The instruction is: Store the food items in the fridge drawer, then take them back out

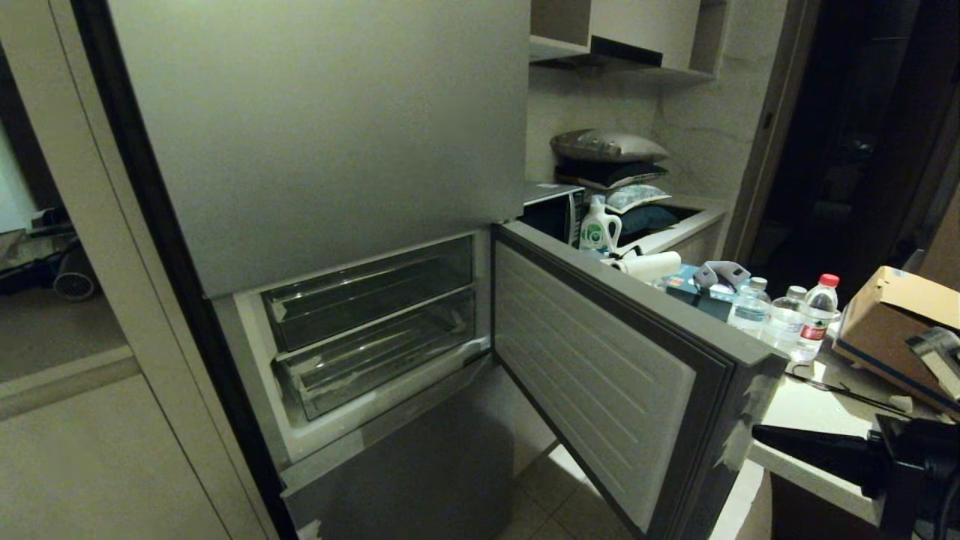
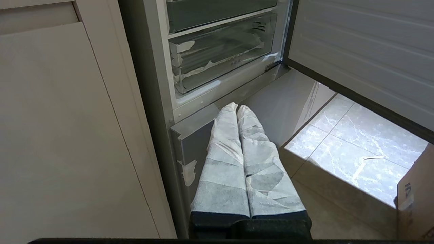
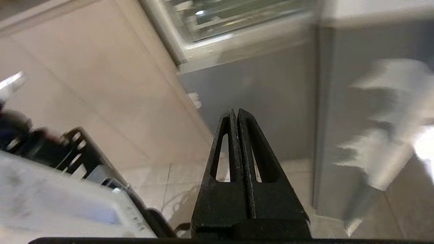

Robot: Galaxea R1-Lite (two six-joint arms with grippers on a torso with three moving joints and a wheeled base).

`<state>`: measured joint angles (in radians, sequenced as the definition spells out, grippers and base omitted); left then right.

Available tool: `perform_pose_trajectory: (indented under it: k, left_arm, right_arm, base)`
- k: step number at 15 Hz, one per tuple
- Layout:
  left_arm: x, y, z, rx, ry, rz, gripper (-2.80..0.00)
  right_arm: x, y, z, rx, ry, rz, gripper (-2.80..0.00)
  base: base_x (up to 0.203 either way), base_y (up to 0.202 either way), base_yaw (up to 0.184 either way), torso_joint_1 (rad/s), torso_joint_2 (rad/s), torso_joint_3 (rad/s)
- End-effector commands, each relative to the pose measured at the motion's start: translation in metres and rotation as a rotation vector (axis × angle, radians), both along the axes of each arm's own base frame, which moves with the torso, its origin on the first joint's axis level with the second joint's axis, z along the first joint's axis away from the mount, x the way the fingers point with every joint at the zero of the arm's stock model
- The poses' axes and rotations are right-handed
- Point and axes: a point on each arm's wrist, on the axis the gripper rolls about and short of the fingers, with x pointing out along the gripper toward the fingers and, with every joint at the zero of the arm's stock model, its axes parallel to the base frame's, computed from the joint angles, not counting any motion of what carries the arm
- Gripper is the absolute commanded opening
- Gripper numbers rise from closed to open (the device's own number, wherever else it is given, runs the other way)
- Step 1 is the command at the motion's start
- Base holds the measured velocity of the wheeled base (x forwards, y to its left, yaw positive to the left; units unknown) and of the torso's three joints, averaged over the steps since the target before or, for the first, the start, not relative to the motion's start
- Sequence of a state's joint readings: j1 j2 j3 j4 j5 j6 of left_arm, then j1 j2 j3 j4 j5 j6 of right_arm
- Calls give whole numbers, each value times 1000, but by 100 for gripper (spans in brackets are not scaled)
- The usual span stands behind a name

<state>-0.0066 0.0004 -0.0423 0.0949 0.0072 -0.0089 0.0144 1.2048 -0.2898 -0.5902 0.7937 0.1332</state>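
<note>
Fridge (image 1: 322,127) with its middle compartment door (image 1: 600,375) swung open to the right, white ribbed inner face showing. Inside the compartment two transparent bins are stacked: an upper, darker tray (image 1: 367,289) and, below it, the fridge drawer (image 1: 379,352), pushed in, with white tape scraps along its front edge and corners. No food items can be made out in either bin or elsewhere in the three views. Right of the door, a pale counter (image 1: 802,409) carries three water bottles (image 1: 784,315), a cardboard box (image 1: 896,315), a paper-towel roll (image 1: 649,264) and, farther back, a detergent jug (image 1: 598,226) and stacked cushions (image 1: 611,161).

Left gripper (image 2: 237,107): its paper-wrapped fingers (image 2: 223,142) are pressed together, empty, low in front of the fridge below the drawer. Right gripper (image 3: 237,112): black slotted fingers likewise together and empty, pointing toward the lower grey fridge front (image 3: 257,101) near the floor tiles (image 2: 352,149). A dark part of the right arm (image 1: 847,457) shows at the near right edge of the head view.
</note>
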Motion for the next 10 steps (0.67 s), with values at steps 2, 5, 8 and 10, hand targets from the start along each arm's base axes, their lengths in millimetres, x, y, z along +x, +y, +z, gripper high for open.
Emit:
perform_pose_trajectory:
  k: [2,5,8,10]
  left_arm:
    - [0,0,0,0,1,1,-280]
    - [0,0,0,0,2,1,-280]
    - [0,0,0,0,1,1,-280]
    - [0,0,0,0,2,1,-280]
  right_arm:
    - [-10,4,24,9,-120,22,-280]
    - [-5,-13,49,-25,-214,-300,-280]
    - [3,-38,67,-44,-262,-546,-280]
    - [18,-61,62,-57,-208,-659,-280]
  base:
    - [0,0,0,0,0,0]
    - [0,0,0,0,0,0]
    - [0,0,0,0,0,0]
    - [0,0,0,0,0,0]
